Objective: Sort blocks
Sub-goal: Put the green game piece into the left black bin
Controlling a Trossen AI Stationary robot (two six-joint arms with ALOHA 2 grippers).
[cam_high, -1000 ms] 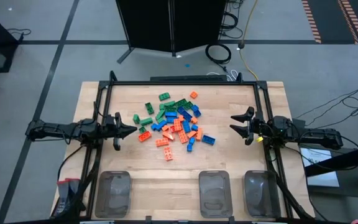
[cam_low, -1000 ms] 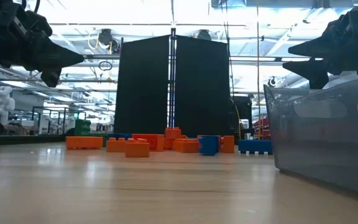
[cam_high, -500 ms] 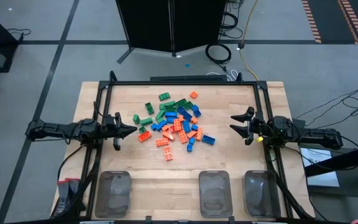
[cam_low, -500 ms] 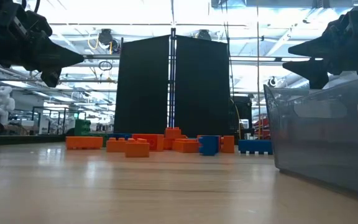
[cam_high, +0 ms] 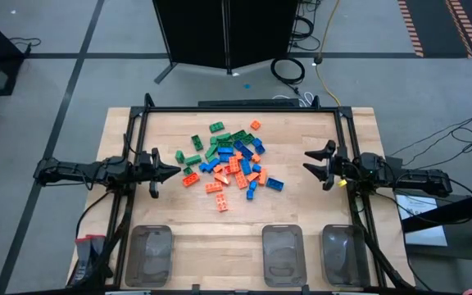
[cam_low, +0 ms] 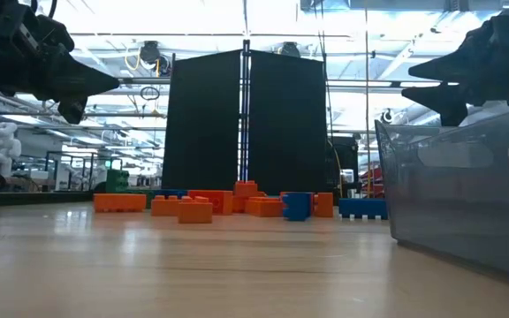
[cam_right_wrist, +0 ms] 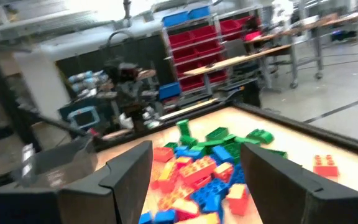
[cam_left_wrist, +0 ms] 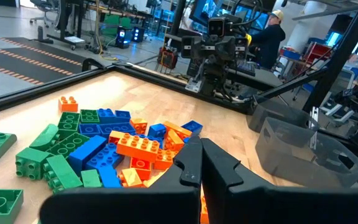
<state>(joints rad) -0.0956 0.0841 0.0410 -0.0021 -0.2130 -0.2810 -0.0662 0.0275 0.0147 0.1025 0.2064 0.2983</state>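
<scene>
The blocks (cam_high: 232, 161) lie in one loose heap of green, orange and blue bricks at the middle of the wooden table (cam_high: 301, 213), mostly touching or overlapping one another. Green pieces gather toward the far side of the heap, orange and blue toward the near side. A single orange brick (cam_high: 256, 125) sits slightly apart at the far edge of the heap.

The left gripper (cam_high: 173, 172) hovers above the table at the left side of the heap, fingers pressed fully together and holding nothing; its wrist view shows the two dark fingers (cam_left_wrist: 191, 163) meeting in front of the bricks. The right gripper (cam_high: 319, 163) hovers at the right side, well apart from the heap, with its fingers spread wide and nothing between them; the right wrist view shows the bricks through the gap.

Three clear plastic trays (cam_high: 283, 254) stand in a row along the near edge of the table, apart from the heap.
</scene>
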